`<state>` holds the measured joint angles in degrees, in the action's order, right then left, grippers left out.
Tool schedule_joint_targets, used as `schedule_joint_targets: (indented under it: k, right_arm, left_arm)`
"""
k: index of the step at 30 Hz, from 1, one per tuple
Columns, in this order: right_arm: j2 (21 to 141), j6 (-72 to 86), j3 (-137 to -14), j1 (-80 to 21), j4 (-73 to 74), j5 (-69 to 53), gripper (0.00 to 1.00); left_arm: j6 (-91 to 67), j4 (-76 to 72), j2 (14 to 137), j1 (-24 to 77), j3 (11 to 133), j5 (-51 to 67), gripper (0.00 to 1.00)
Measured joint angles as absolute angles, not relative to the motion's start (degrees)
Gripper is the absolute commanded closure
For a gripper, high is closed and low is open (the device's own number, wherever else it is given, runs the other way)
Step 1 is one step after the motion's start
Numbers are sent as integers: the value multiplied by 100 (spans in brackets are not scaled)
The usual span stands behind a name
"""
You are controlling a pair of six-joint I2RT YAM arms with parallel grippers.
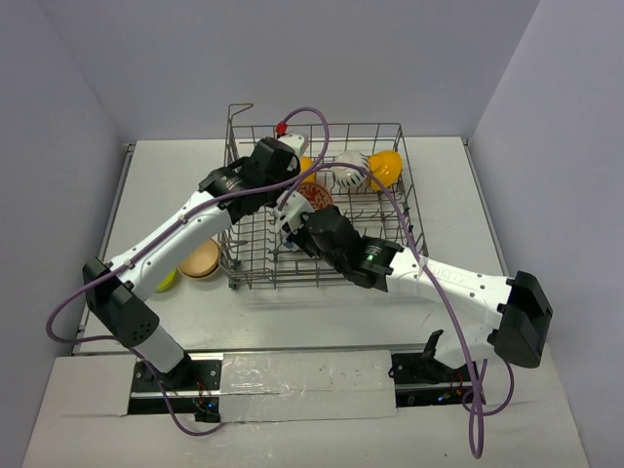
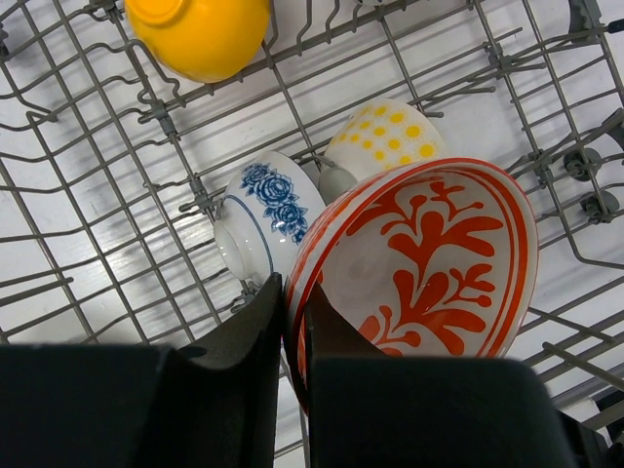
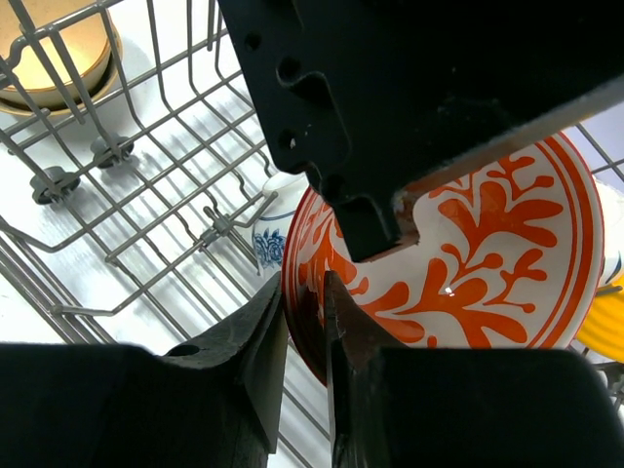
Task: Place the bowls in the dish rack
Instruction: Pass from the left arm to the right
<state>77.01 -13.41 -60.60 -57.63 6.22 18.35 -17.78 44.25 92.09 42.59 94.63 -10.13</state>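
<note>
Left gripper [image 2: 294,292] is pinching the rim of the red-and-white bowl [image 2: 429,263]. Jaws are nearly together, with only the bowl wall between them. It is holding the bowl on edge over the middle of the dish rack [image 1: 263,285], likely so the bowl can drop between the tines.

- Left of the rack, outside it: a tan bowl [image 1: 201,259] and a lime green bowl [image 1: 167,281] are sitting on the table, not yet loaded.
- Inside the rack, just in front of the held bowl: a blue-flowered bowl [image 2: 263,210] and a white bowl with yellow dots [image 2: 390,132] are leaning on edge.
- Toward the rack's far side: an orange-yellow bowl [image 2: 200,34] is resting.

Right gripper [image 3: 304,292] is straddling the same rim at another spot, jaws narrow, one finger on each side. Cannot tell whether it is actually clamping. Probably a handover or a steadying hold.
</note>
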Motion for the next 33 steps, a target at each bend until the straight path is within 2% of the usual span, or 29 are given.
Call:
schedule_joint_targets:
  k: [3, 5, 11, 19, 25, 33]
  right_arm:
    - [7701, -1341, -6060, -5763, 622, 1833, 91]
    - [7701, -1341, -6060, -5763, 631, 1833, 100]
    - [7701, -1358, -6038, -5763, 622, 1833, 100]
    - [7701, -1385, -6029, -5765, 644, 1837, 100]
    - [7699, -1402, -6029, -5765, 679, 1837, 100]
    - [7699, -1402, -6029, -5765, 744, 1839, 100]
  left_arm:
    - [-1767, 4386, 9209, 4263, 9439, -1011, 100]
    - [-1769, 4353, 9209, 4263, 9408, -1011, 100]
    - [-1767, 4278, 9209, 4274, 9360, -985, 100]
    - [-1765, 4165, 9209, 4270, 9299, -860, 93]
    - [-1765, 4080, 9209, 4268, 9240, -777, 93]
    - [-1763, 3994, 9253, 4263, 9196, -650, 84]
